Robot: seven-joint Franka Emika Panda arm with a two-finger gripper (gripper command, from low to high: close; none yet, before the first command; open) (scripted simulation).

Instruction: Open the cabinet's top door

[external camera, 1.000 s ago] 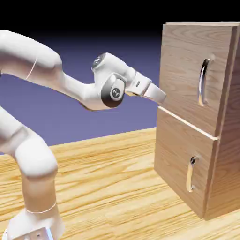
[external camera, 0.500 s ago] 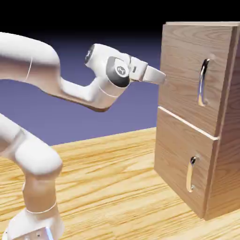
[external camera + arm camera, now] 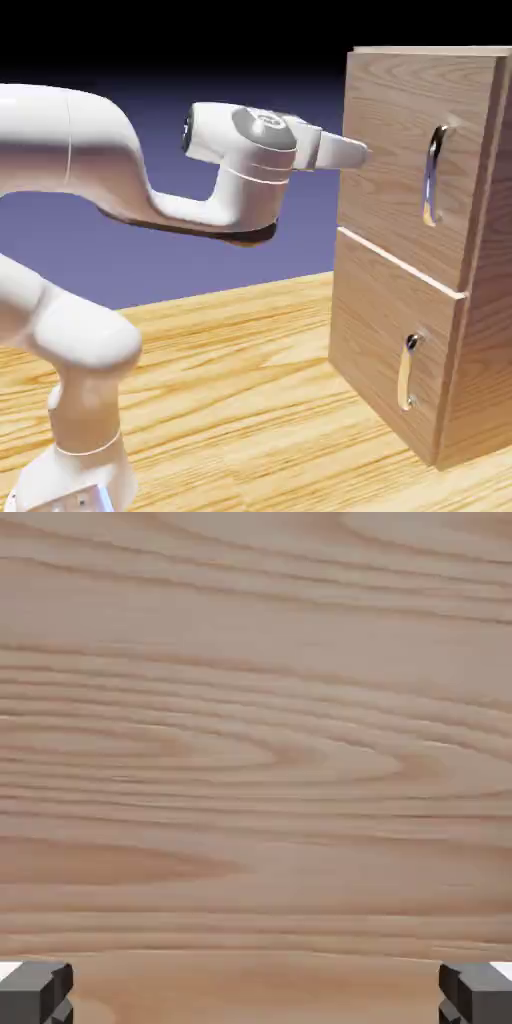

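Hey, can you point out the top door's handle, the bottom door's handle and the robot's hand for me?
top door's handle (image 3: 431, 182): exterior view, middle of the bar
bottom door's handle (image 3: 405, 374): exterior view, middle of the bar
hand (image 3: 256, 994): hand view, midway between its fingertips

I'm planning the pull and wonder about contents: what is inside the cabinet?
Nothing inside the cabinet can be seen: the top door and the lower door both look closed, so their wood panels cover whatever might be there.
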